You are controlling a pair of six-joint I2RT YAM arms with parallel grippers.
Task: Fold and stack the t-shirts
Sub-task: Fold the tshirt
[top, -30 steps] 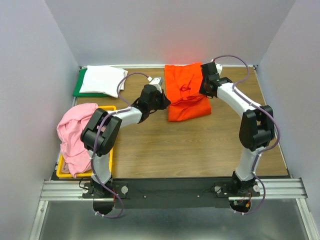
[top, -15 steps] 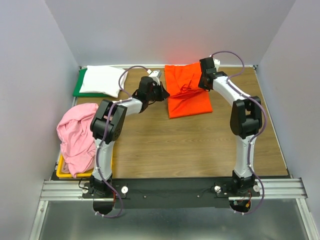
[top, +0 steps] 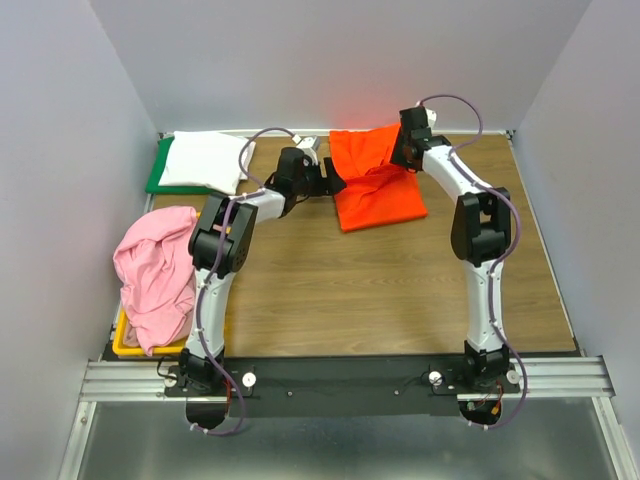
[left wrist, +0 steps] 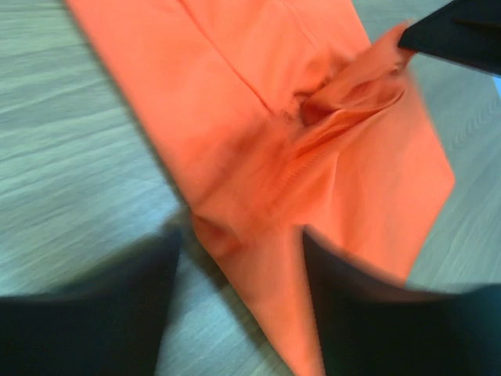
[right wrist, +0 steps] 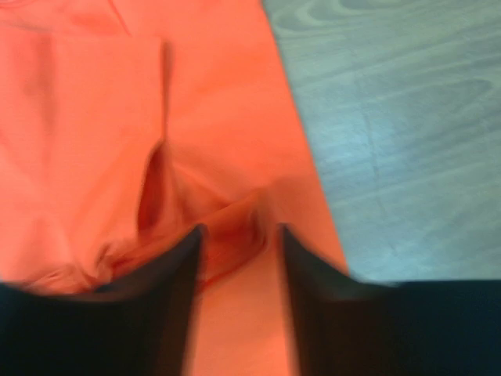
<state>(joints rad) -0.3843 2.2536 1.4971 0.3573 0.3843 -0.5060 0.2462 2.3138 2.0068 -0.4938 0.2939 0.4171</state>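
Observation:
The bright orange t-shirt (top: 380, 190) lies partly folded at the back middle of the table, wrinkled near its top. My left gripper (top: 335, 182) is at its left edge, open, and a corner of orange cloth (left wrist: 258, 196) lies on the wood between the fingers (left wrist: 117, 305). My right gripper (top: 405, 150) is over the shirt's upper right part, open, with a pucker of orange cloth (right wrist: 235, 211) between its tips (right wrist: 160, 298). A folded white t-shirt (top: 205, 160) rests on the green board (top: 158, 178). A light pink t-shirt (top: 155, 270) is heaped over the yellow bin (top: 125, 345).
The right gripper's black tip (left wrist: 462, 35) shows at the upper right of the left wrist view. Grey walls close in the table on the left, back and right. The wooden tabletop (top: 380, 290) stretches in front of the orange shirt.
Both arms reached toward the back of the table along the orange shirt, which now lies a little farther back. Both grippers went from shut to open, letting go of the cloth.

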